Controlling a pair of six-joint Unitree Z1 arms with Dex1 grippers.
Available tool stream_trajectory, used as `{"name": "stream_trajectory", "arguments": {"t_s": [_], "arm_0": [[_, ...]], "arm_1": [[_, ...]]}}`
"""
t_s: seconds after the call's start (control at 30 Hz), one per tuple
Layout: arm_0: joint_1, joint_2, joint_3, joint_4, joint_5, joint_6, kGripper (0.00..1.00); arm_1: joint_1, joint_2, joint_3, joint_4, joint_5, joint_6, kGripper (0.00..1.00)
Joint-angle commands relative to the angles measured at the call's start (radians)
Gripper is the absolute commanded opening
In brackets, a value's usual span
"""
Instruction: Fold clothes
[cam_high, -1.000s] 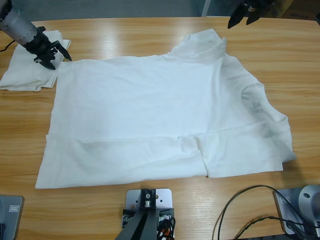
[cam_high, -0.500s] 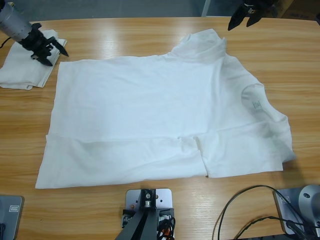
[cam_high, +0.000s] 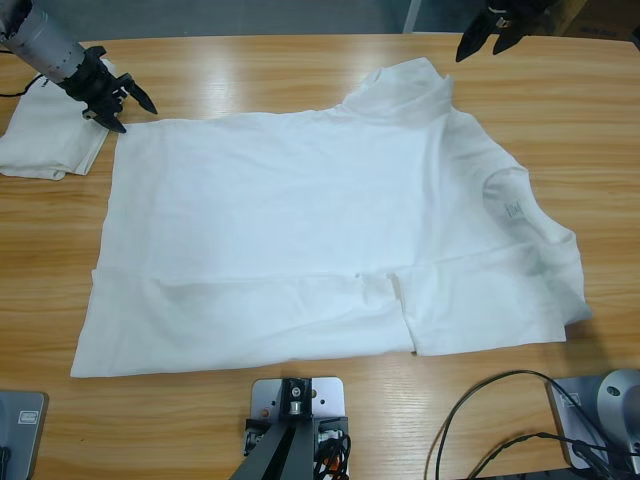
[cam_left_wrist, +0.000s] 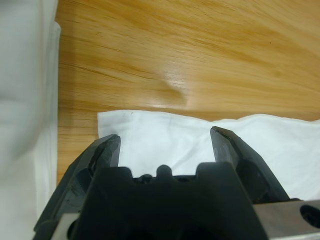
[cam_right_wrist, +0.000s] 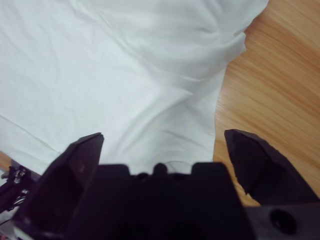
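Note:
A large white T-shirt (cam_high: 300, 220) lies spread across the table, its near edge folded up in a band and its collar with a small dark mark (cam_high: 514, 210) at the right. My left gripper (cam_high: 135, 118) stands open at the shirt's far left corner. In the left wrist view that gripper (cam_left_wrist: 165, 140) straddles the white corner (cam_left_wrist: 200, 145). My right gripper (cam_high: 478, 50) hangs open above the table's far edge, beyond the upper sleeve (cam_high: 410, 85). The right wrist view looks past the same gripper (cam_right_wrist: 162, 140) onto the shirt's cloth (cam_right_wrist: 125, 75).
A second white shirt, folded small (cam_high: 50, 140), lies at the far left beside the spread one; it shows as a pale band (cam_left_wrist: 25, 100) in the left wrist view. Bare wood (cam_high: 250, 70) runs along the far edge. Black cables (cam_high: 500, 420) lie at the near right.
The folded shirt slid a little to the left. My left gripper then left it and moved right to the spread shirt's far left corner. The right gripper stayed put.

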Motion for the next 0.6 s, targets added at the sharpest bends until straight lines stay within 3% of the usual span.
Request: {"name": "stream_trajectory", "arguments": {"t_s": [0.03, 0.6], "arm_0": [[0.012, 0.026, -0.002, 0.034, 0.053, 0.012, 0.711], [0.011, 0.092, -0.017, 0.031, 0.037, 0.033, 0.704]], "arm_1": [[-0.018, 0.061, 0.034, 0.008, 0.018, -0.005, 1.0], [-0.018, 0.066, 0.034, 0.008, 0.018, -0.007, 1.0]]}}
